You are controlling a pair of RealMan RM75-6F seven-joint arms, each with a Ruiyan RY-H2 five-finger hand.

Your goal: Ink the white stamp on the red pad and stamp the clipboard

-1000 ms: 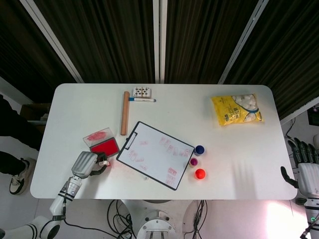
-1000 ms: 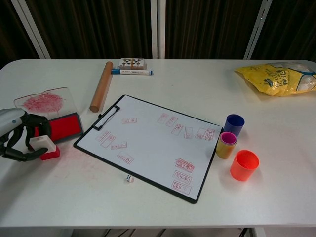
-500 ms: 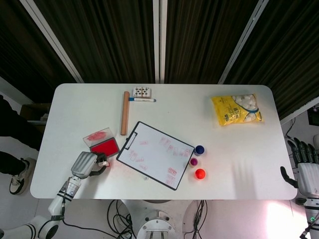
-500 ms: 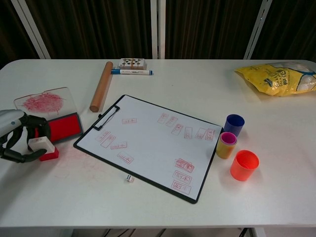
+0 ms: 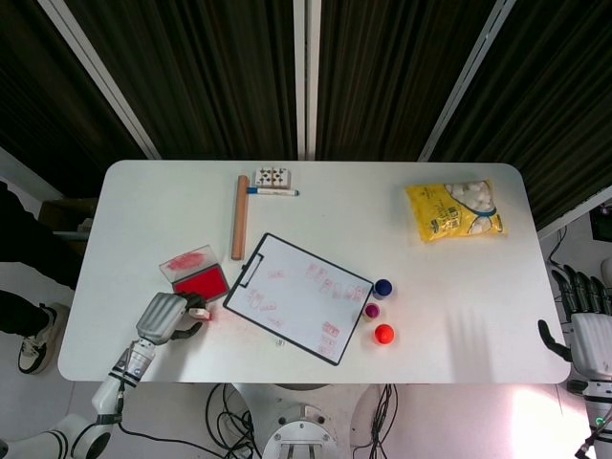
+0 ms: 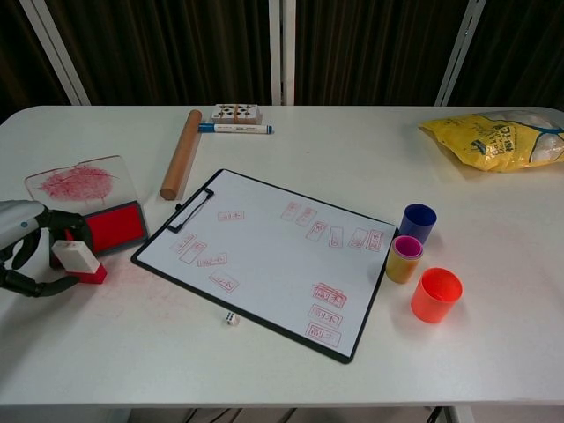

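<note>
A white bench (image 5: pixel 134 210) with rounded corners stands before dark slatted panels split by pale metal bars, with cables on the floor beneath. At its front left corner the left hand (image 6: pixel 26 247) curls around the white stamp (image 6: pixel 77 256), thumb below and fingers arched over it; the stamp tilts and seems to sit on or just above a small red base touching the near edge of the red pad (image 6: pixel 113 227). I cannot tell whether the hand truly pinches it or only cages it. The pad lies open, its clear lid (image 6: pixel 81 182) smeared with red just behind it. Just right of the pad lies the clipboard (image 6: pixel 273 256), set at an angle, its sheet already carrying many red prints along the top, left and lower right. So stamping has plainly been done, and by my reading the hand is now at the pad side, either inking again or setting the stamp down; a fresh print would still need the carry across. Farther out are a wooden rod (image 6: pixel 181 165), a blue marker (image 6: pixel 234 129), a small block of dice (image 6: pixel 235 112), a lone die (image 6: pixel 230 318), three coloured cups (image 6: pixel 417 261) and a yellow bag (image 6: pixel 495 139). The right hand (image 5: pixel 588 330) hangs off the bench's right edge, fingers apart, holding nothing.
</note>
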